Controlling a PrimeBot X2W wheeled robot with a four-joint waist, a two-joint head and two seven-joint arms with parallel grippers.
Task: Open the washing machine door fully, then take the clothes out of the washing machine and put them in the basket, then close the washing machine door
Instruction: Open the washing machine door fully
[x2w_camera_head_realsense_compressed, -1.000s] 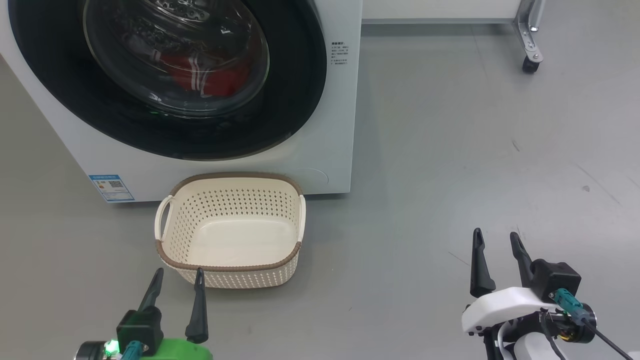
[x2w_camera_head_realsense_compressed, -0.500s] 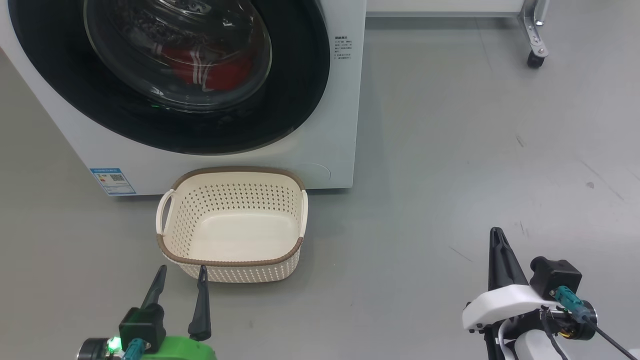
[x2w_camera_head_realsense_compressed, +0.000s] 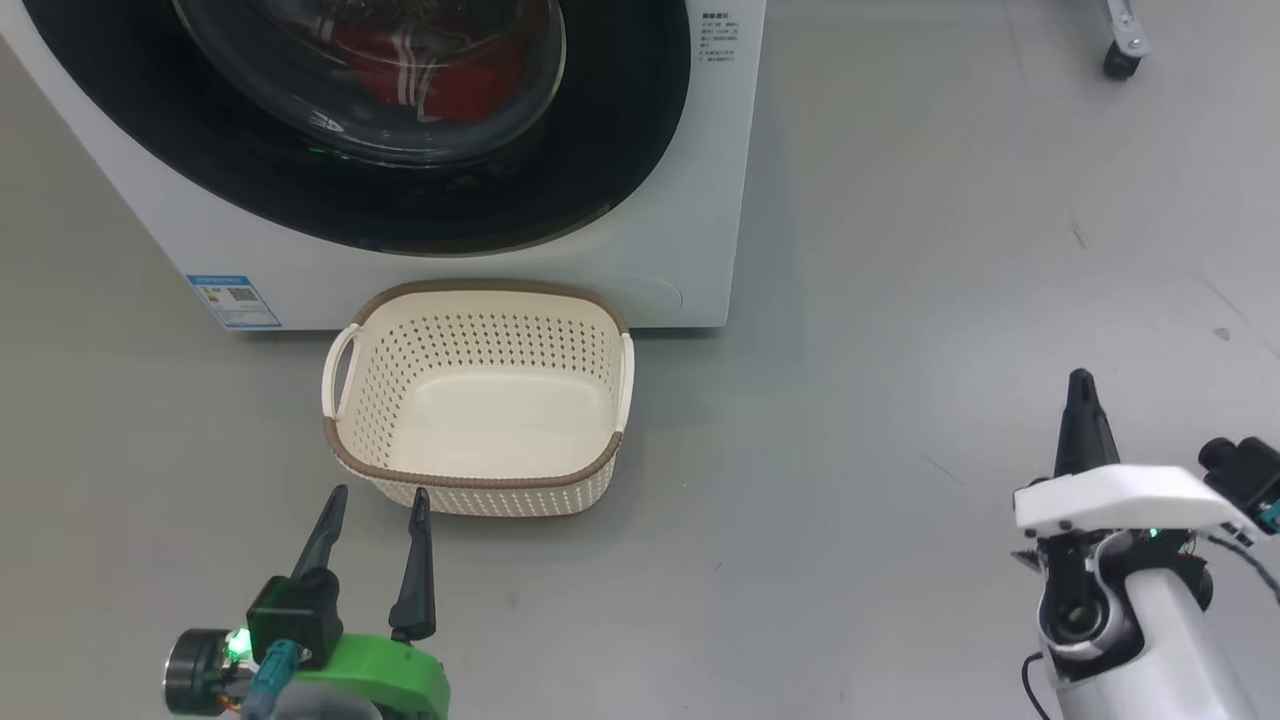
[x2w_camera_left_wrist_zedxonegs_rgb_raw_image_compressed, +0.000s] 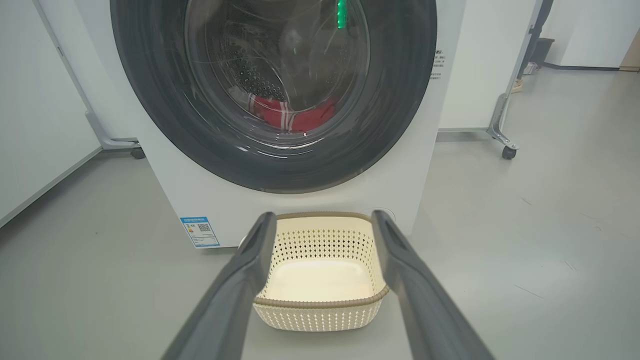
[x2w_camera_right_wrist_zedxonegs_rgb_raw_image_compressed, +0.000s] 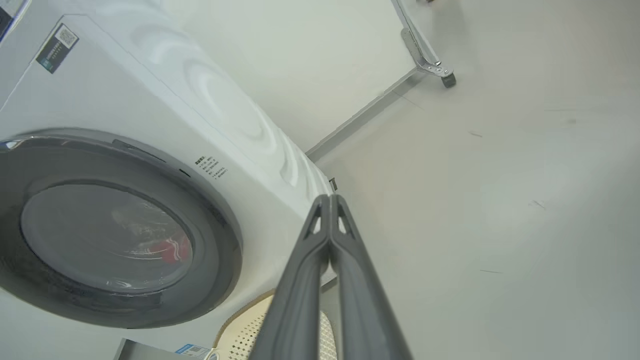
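Fingers (x2w_camera_head_realsense_compressed: 413, 560) of the left gripper (x2w_camera_head_realsense_compressed: 380, 492) are held spread apart above the floor (x2w_camera_head_realsense_compressed: 850, 450), just short of the basket (x2w_camera_head_realsense_compressed: 480, 497). The right gripper (x2w_camera_head_realsense_compressed: 1080, 378) is pressed shut on nothing, well off to the right. The basket is set on the floor just before the washing machine (x2w_camera_head_realsense_compressed: 720, 200). The clothes (x2w_camera_head_realsense_compressed: 450, 80) are seen low in the drum, behind the closed washing machine door (x2w_camera_head_realsense_compressed: 620, 150).

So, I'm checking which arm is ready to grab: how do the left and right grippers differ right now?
The left gripper has its jaws open; the right gripper has its fingers pressed together. The left gripper sits on a green wrist just short of the basket; the right gripper sits on a white wrist, far off to the basket's right. Both have long dark fingers and hold nothing.
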